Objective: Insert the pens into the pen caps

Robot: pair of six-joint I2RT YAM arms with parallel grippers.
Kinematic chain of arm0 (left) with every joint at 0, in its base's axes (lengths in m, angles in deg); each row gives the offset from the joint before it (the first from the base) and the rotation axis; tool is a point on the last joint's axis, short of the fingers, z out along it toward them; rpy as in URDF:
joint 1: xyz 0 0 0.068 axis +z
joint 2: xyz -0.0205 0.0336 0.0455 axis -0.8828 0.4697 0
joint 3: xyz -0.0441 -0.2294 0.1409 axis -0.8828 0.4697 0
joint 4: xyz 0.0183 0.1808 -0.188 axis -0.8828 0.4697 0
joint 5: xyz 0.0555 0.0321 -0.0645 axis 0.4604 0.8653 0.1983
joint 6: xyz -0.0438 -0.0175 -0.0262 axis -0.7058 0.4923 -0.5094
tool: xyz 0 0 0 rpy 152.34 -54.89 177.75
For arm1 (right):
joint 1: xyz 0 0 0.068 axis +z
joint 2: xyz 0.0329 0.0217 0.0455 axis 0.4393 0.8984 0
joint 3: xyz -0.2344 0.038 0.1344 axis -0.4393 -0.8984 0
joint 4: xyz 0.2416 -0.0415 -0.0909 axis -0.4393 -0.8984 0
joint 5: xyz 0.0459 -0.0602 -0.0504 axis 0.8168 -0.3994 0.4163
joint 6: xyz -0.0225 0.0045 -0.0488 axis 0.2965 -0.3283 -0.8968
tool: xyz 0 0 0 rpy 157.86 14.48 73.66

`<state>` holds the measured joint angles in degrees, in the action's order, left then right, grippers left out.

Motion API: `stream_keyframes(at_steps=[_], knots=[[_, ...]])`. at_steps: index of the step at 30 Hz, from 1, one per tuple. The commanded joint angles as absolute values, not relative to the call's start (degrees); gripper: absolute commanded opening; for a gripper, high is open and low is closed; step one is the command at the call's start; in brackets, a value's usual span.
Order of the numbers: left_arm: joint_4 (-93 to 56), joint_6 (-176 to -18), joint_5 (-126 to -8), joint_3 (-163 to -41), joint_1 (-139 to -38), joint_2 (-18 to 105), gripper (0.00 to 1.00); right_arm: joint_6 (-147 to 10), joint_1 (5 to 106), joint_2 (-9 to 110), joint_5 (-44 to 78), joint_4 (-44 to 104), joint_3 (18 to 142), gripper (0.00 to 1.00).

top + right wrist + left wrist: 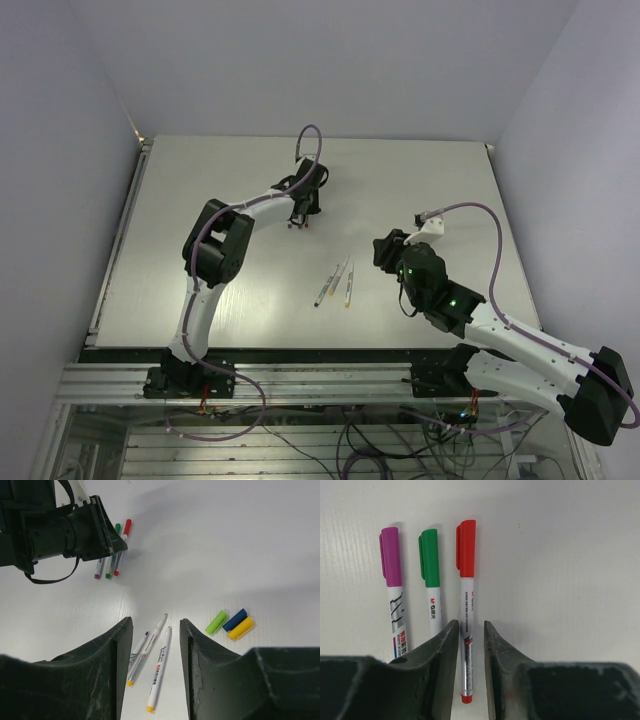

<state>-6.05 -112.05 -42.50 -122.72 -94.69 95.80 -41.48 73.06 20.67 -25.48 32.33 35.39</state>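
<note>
Three capped pens lie side by side under my left gripper [470, 624]: one with a magenta cap [391, 556], one with a green cap [430, 558], and the red-capped pen [466, 610]. The left jaws stand apart on either side of the red-capped pen, which rests on the table with a gap beside it. Three uncapped pens [159, 667] [335, 281] lie below my right gripper [156, 625], which is open and empty. Loose light green [216, 622], dark blue [235, 620] and yellow [240, 628] pen caps lie to their right.
The white table [200, 200] has walls at the back and on both sides. From above, the left gripper [300, 222] is at centre back and the right gripper [385, 250] is just right of the uncapped pens.
</note>
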Motion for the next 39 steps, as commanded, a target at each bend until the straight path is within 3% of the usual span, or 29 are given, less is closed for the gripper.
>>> stream_keyframes(at_steps=[1, 5, 10, 17, 19, 26, 39], knots=[[-7.5, -111.5, -44.2, -122.4, -94.3, 91.6, 0.38, -41.2, 73.2, 19.8, -27.2, 33.2, 34.7, 0.42], [-7.7, -111.2, -43.4, -121.7, -94.3, 89.1, 0.43, -40.4, 73.2, 19.1, -30.2, 33.4, 34.5, 0.48], [-8.1, -110.9, -44.0, -120.2, -94.3, 85.7, 0.45, -35.3, 73.1, 16.9, -35.0, 32.9, 33.2, 0.75], [-12.2, -108.3, -44.2, -110.6, -96.4, 77.0, 0.47, -37.8, 72.2, 13.1, -35.3, 35.5, 31.2, 0.79], [-14.5, -105.8, -41.8, -106.5, -98.4, 74.0, 0.47, -38.0, 71.7, 13.7, -35.3, 34.4, 32.0, 0.84], [-16.2, -102.1, -40.3, -95.4, -104.5, 65.7, 0.46, -39.8, 71.2, 18.1, -38.8, 32.5, 34.7, 0.74], [-15.7, -102.3, -43.6, -77.1, -111.6, 51.8, 0.46, -32.1, 67.4, 20.5, -39.7, 26.9, 33.9, 0.68]])
